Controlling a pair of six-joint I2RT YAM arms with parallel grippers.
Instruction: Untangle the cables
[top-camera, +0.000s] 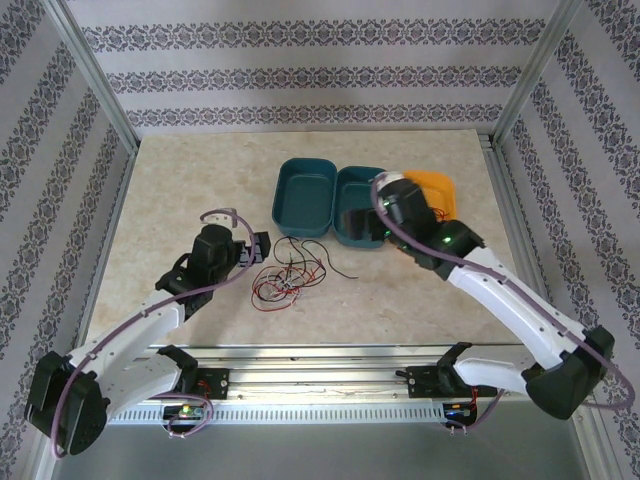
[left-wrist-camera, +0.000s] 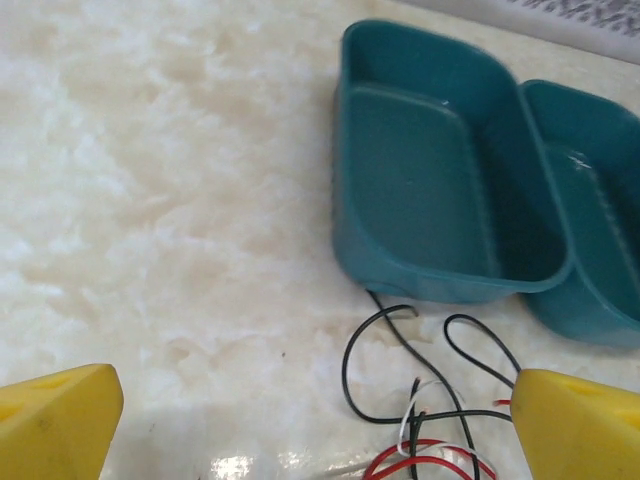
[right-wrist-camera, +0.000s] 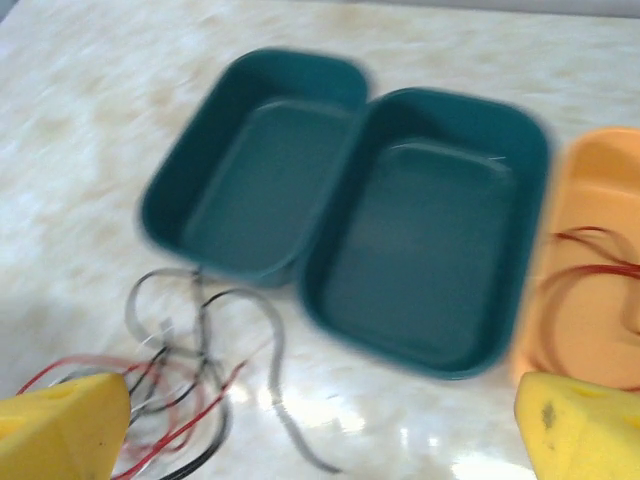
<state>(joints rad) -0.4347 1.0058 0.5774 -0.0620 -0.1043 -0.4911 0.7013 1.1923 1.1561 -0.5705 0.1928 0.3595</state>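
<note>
- Left gripper is standing wide open, gripping nothing; the cables, one red, black and white tangle, are lying between its fingertips.
- Right gripper is gaping empty, the tangle beside one fingertip.
- Ahead of the jaws, two are touching: teal tub, second teal tub.
- One orange tub is holding a red wire.

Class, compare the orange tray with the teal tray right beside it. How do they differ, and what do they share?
Colour: the orange tray is bright orange, the teal tray dark blue-green. Contents: the orange tray holds loops of red cable; the teal tray is empty. Place: the orange tray ends the row on the right; the teal tray has a tray on each side. Both are shallow, rounded rectangles resting on the table.
</note>
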